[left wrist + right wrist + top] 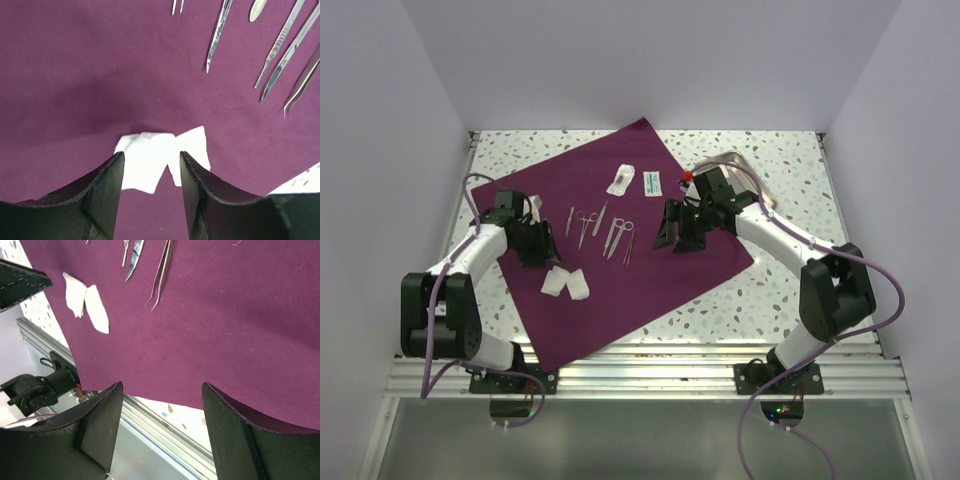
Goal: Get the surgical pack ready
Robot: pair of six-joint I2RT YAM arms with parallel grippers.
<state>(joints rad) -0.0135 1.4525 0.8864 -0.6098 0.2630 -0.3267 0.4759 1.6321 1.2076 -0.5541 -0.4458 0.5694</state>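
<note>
The surgical pack (650,270) lies spread flat as a large purple sheet, set cornerwise on the speckled worktop (780,290), its near corner reaching the metal rail at the front edge. Only the overhead view takes in the whole sheet, and only there do 2 white packets (635,181) show near its far corner, along with a steel tray (760,180) off the cloth, partly hidden behind the right arm. A row of steel instruments (600,228) sits at the sheet's middle, between the 2 arms.

The left wrist view shows what the overhead cannot. The left end effector (151,155) is partly open with nothing between its jaws. It is poised over 2 overlapping gauze squares (150,160) that lie on the cloth, and the instrument tips run along the top of that frame.

In the right wrist view, the right end effector (162,386) has its jaws wide apart and empty above the sheet's near edge. This view also shows the rail, a strip of worktop, and the gauze well away at the upper left.
</note>
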